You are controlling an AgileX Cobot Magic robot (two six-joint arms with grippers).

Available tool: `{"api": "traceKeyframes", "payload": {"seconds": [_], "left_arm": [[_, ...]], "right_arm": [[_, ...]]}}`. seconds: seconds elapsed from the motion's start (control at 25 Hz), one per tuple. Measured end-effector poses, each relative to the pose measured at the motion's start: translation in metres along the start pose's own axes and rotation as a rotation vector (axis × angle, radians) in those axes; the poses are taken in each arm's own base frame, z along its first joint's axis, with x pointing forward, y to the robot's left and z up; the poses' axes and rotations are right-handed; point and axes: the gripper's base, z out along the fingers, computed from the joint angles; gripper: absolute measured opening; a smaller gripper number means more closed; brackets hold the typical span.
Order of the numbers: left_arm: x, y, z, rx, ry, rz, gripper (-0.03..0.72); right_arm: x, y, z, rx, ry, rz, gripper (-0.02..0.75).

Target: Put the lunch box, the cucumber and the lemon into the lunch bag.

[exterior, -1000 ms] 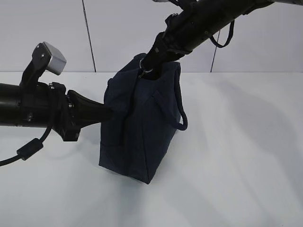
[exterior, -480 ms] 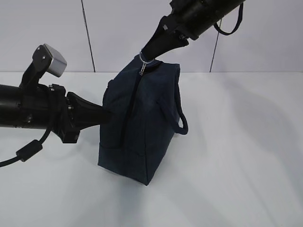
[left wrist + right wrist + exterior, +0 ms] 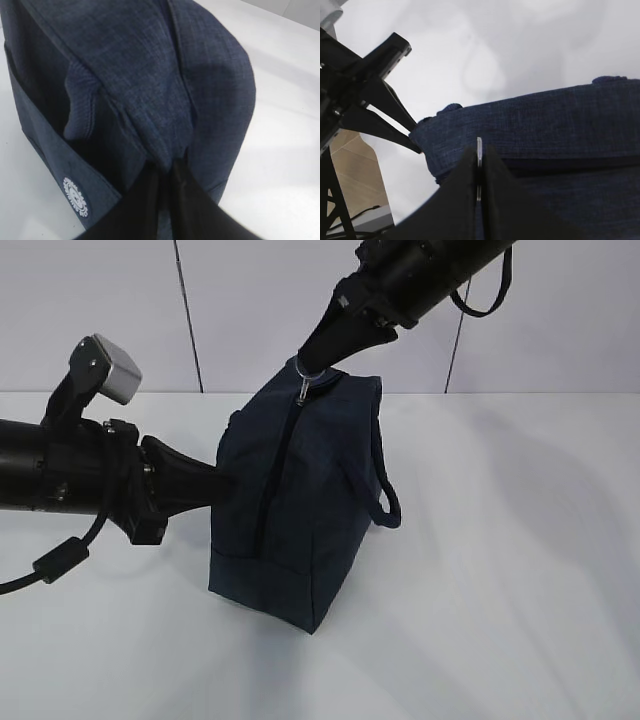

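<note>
- Since a second ago the right arm's jaws have climbed, drawing the silver ring pull (image 3: 308,379) up to the top corner of the lunch bag (image 3: 300,510); the zipper (image 3: 275,465) now runs shut down the bag's near face, and little has shifted in the last half second.
- Nearest, the bag stands upright on the white counter (image 3: 500,570), its strap loop (image 3: 387,502) hanging off the right side.
- The left gripper (image 3: 167,172) comes in level from the left, jaws pressed together on a fold of the bag's side fabric.
- Farthest and highest, the right gripper (image 3: 479,165) slants down, jaws pinching the ring pull between them.
</note>
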Motion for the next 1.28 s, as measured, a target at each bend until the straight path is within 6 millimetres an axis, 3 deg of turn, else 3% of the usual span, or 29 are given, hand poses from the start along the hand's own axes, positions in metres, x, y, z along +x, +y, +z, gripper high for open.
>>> {"api": "traceKeyframes", "payload": {"seconds": [0.84,1.28], "left_arm": [[0.001,-0.001,0.0,0.006,0.012,0.012,0.009],[0.002,-0.001,0.0,0.014,0.014,0.019,0.009]], "right_arm": [[0.018,-0.019,0.028,-0.033,0.055,0.02,0.02],[0.017,-0.022,0.029,-0.013,0.048,0.006,0.02]]}}
